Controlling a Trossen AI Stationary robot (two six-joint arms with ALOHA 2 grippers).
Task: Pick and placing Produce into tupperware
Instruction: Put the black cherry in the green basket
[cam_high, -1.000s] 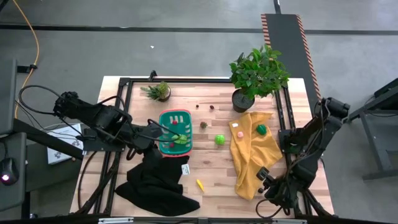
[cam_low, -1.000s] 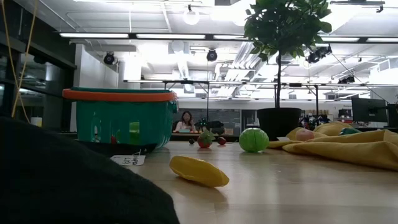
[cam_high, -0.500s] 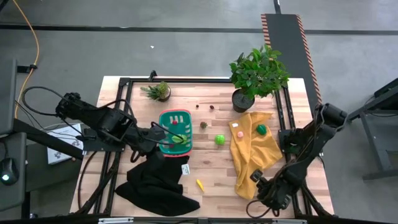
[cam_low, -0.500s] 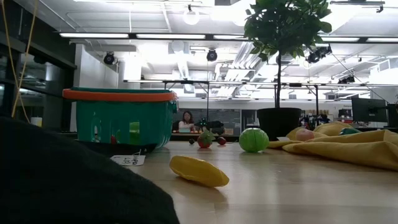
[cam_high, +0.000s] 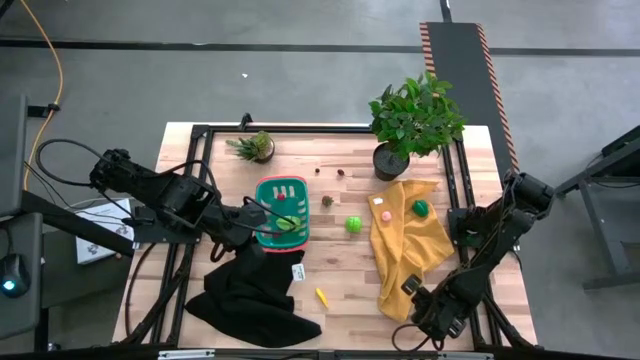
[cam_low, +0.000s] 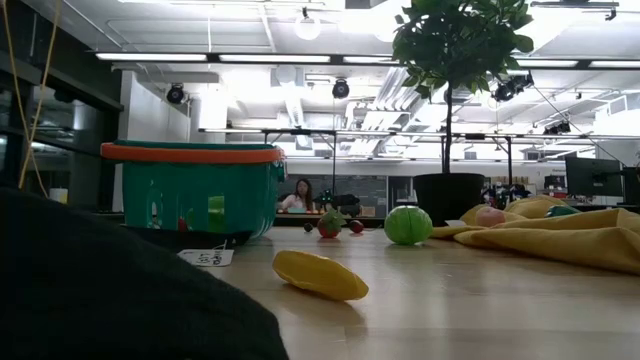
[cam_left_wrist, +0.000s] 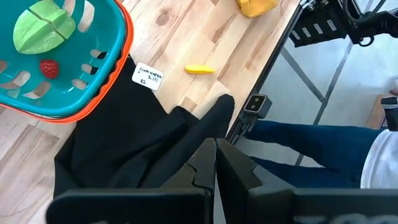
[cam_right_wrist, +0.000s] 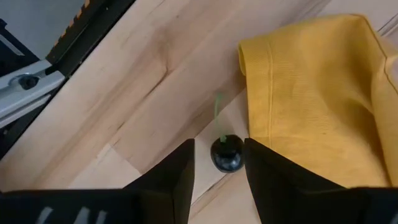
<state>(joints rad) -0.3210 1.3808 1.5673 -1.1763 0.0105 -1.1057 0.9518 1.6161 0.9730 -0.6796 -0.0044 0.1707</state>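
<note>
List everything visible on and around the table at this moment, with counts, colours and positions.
Basket: one, teal with red-pink rim, table centre-left; holds a green piece and a red berry.
Green ball: one, centre.
Yellow piece: one, front centre.
Dark cherry: one, beside yellow cloth's front edge.
Yellow cloth: one, right; pink piece and green piece on it.
Black cloth: one, front left.
Potted plants: two, back.
Left gripper: shut, by basket.
Right gripper: open around cherry.

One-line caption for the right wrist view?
Open right hand poised around a small dark fruit beside the yellow cloth.
</note>
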